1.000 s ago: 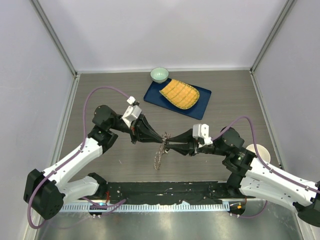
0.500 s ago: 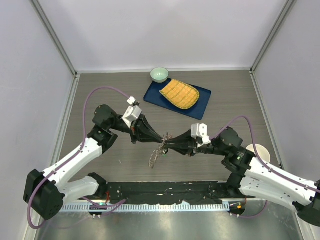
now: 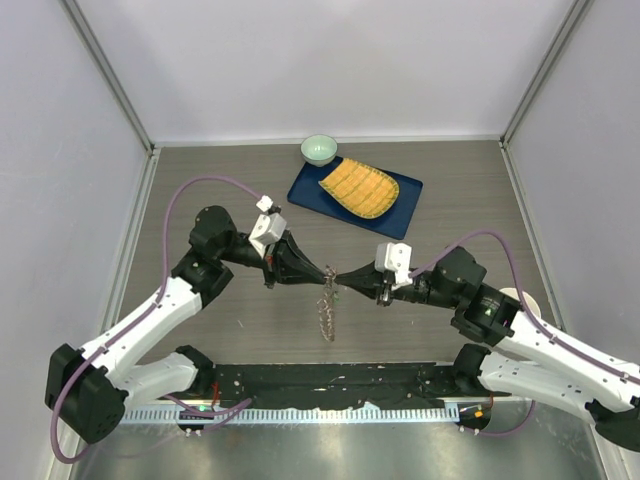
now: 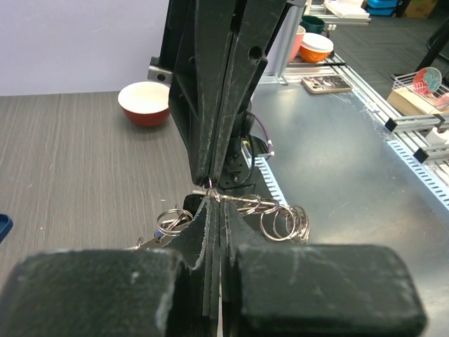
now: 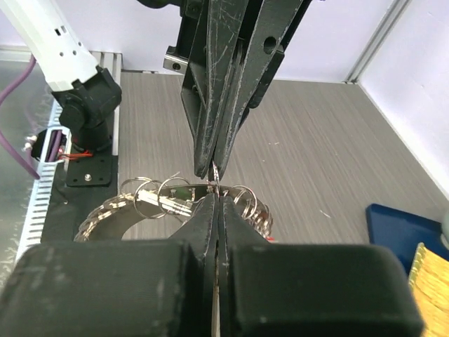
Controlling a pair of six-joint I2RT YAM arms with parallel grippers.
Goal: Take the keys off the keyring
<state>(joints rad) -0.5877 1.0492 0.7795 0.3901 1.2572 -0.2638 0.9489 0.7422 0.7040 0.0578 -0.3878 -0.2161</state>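
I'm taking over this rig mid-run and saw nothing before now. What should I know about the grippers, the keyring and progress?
Left gripper: shut on the keyring, tip to tip with the right.
Right gripper: shut on the keyring too; which part each pinches is unclear.
Things: keyring hangs below the tips over the table, keys bunched on it.
Done: ring held by both arms; no loose key visible.
Left: work every key off.

Keyring [image 3: 325,306] between left hand [image 3: 330,273], right hand [image 3: 346,277]
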